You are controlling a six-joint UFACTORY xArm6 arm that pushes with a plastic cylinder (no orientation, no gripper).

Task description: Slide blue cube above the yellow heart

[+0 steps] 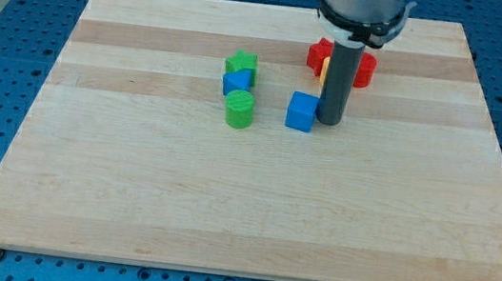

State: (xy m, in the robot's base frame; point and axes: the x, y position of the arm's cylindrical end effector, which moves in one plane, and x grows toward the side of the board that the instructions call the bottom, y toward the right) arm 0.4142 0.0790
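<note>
The blue cube point(301, 112) sits on the wooden board right of centre. My tip point(327, 121) stands just at the cube's right side, touching or nearly touching it. The rod rises up and hides most of a yellow block point(325, 64), whose shape I cannot make out, wedged between red blocks at the view's top. The blue cube lies below and slightly left of that yellow block.
Two red blocks point(319, 53) point(364, 70) flank the yellow one. To the left a green star point(241, 64), a second blue block point(236, 82) and a green cylinder point(240, 108) stand in a tight column. The board point(223, 214) rests on a blue perforated table.
</note>
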